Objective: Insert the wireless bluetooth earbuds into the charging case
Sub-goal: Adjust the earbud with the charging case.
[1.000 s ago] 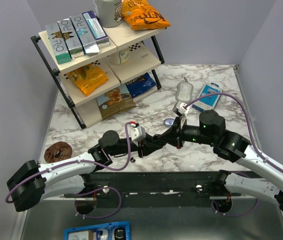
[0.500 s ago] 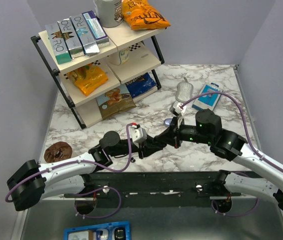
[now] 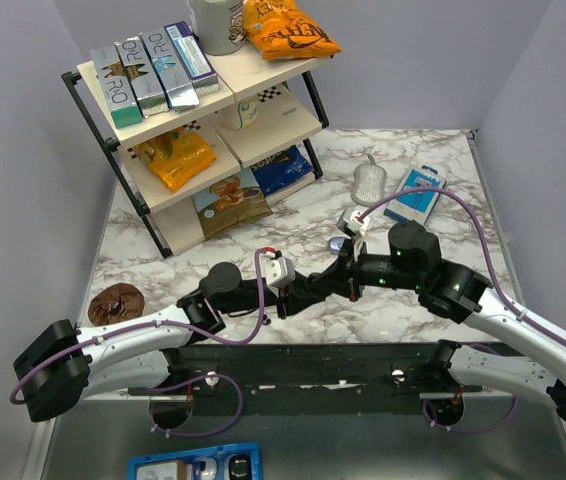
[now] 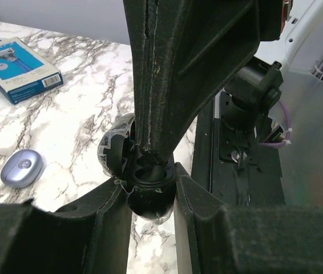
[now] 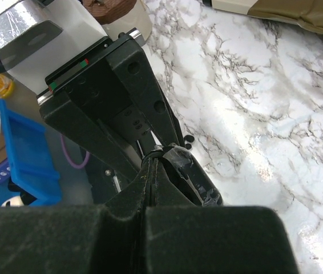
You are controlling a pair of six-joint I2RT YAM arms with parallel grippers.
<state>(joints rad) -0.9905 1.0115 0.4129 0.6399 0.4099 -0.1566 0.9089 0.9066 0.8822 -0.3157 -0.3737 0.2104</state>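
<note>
A black charging case [image 4: 150,200], its lid [image 4: 114,153] hinged open, is clamped in my left gripper [image 4: 150,184] above the marble table near the front edge. My right gripper [image 5: 153,155] is shut, finger against finger. Its tips [image 4: 153,149] press down into the open case [image 5: 198,181]. The top view shows both grippers meeting at the case [image 3: 313,284]. Nothing shows between the shut tips, so no earbud can be made out there. Two tiny black bits [image 5: 188,141] lie on the marble just beyond the case, too small to identify.
A lilac oval case [image 4: 21,167] lies on the marble [image 3: 337,243]. A blue boxed item [image 3: 415,193] and a round mesh thing [image 3: 368,182] sit behind. A stocked shelf rack [image 3: 203,110] stands back left, a brown disc [image 3: 116,302] front left, and a blue tray [image 3: 195,465] below the table edge.
My right arm has slid a little left and forward, bringing its shut fingertips further into the case. The left gripper has stayed in place, still holding the case.
</note>
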